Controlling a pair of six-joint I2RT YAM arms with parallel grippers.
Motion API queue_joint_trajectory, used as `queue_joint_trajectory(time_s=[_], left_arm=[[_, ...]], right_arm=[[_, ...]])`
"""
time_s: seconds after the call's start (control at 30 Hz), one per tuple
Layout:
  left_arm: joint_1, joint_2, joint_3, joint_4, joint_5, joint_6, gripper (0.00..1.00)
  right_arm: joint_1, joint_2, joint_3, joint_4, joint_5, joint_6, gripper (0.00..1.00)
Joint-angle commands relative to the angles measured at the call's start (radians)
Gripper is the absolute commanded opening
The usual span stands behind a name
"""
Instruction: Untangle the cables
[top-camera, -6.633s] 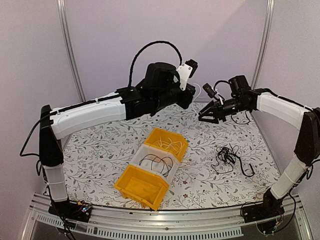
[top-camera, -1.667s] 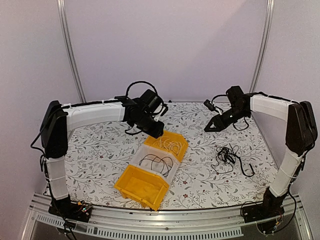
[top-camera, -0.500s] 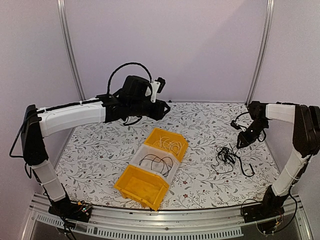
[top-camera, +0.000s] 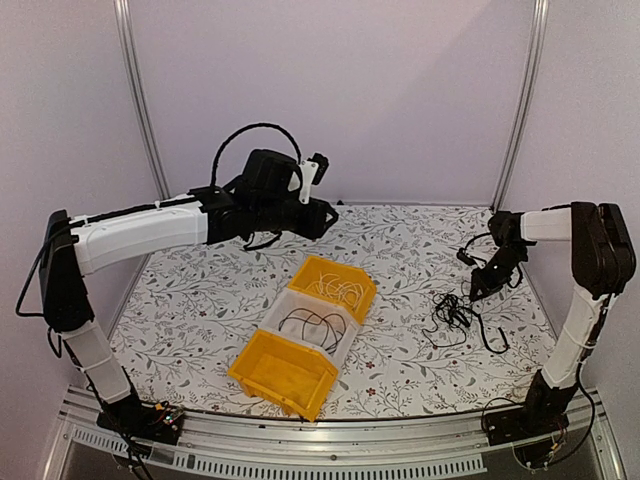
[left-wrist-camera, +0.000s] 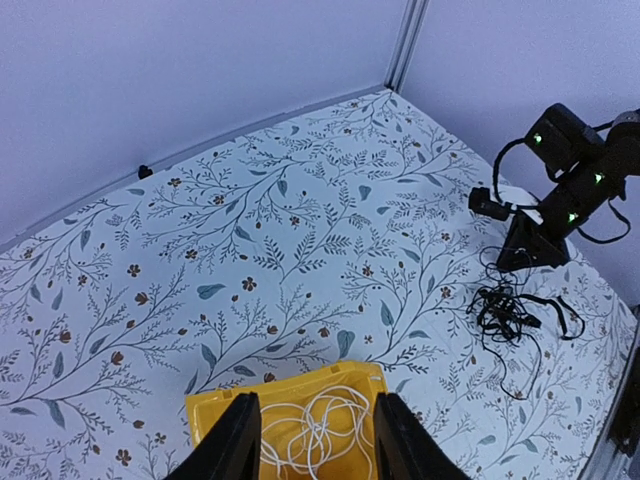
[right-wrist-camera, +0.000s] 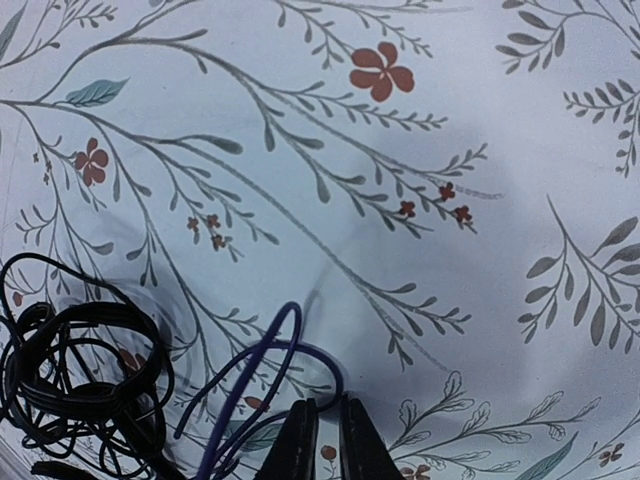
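A tangled bunch of black cables (top-camera: 455, 312) lies on the flowered table at the right, also in the left wrist view (left-wrist-camera: 510, 310) and at the lower left of the right wrist view (right-wrist-camera: 80, 370). My right gripper (top-camera: 478, 290) is down at the bunch's far edge. Its jaws (right-wrist-camera: 325, 410) stand nearly together on a dark cable loop (right-wrist-camera: 270, 350) that runs into the narrow gap. My left gripper (top-camera: 325, 215) hangs high, open and empty (left-wrist-camera: 315, 405), over the far yellow bin holding white cables (left-wrist-camera: 315, 435).
Three bins stand in a diagonal row mid-table: a far yellow bin (top-camera: 360, 280) with white cables, a white bin (top-camera: 285, 305) with a black cable (top-camera: 312, 322), and a near yellow bin (top-camera: 283, 372). Walls enclose the table at the back and sides.
The right gripper's jaws have narrowed around the dark loop at the bunch's edge, and that arm moved far down and across. The left arm has moved down and across, and its gripper has opened.
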Motion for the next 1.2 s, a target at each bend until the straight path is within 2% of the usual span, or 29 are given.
queue_joint_trajectory(time_s=[0.0, 0.1, 0.2, 0.37, 0.63, 0.73, 0.83, 0.9, 1.17], left_arm=[[-0.011, 0.012, 0.033, -0.012, 0.029, -0.007, 0.42], [-0.014, 0.012, 0.03, -0.011, 0.03, -0.006, 0.42], [-0.016, 0.011, 0.021, -0.002, 0.029, -0.008, 0.42], [-0.022, 0.016, 0.022, 0.008, 0.03, -0.024, 0.42], [-0.025, 0.019, 0.031, 0.008, 0.029, -0.015, 0.42], [-0.026, 0.019, 0.029, 0.012, 0.033, -0.013, 0.42], [-0.027, 0.021, 0.021, 0.021, 0.038, -0.013, 0.42], [-0.029, 0.019, 0.015, 0.026, 0.038, -0.018, 0.42], [-0.042, -0.004, -0.016, 0.038, 0.014, -0.024, 0.42]], right_arm=[[-0.004, 0.011, 0.015, 0.03, 0.011, 0.026, 0.18], [-0.005, -0.004, 0.019, 0.032, 0.022, 0.052, 0.31], [-0.004, -0.028, 0.021, 0.04, 0.009, 0.062, 0.36], [-0.004, -0.005, 0.048, 0.031, -0.066, 0.063, 0.32], [-0.004, 0.029, 0.088, 0.006, -0.179, 0.063, 0.07], [-0.005, 0.01, 0.093, -0.016, -0.17, 0.064, 0.08], [-0.004, -0.011, 0.077, -0.012, -0.123, 0.065, 0.19], [-0.004, -0.006, 0.068, -0.013, -0.102, 0.065, 0.22], [-0.004, 0.06, 0.057, -0.022, -0.108, 0.062, 0.26]])
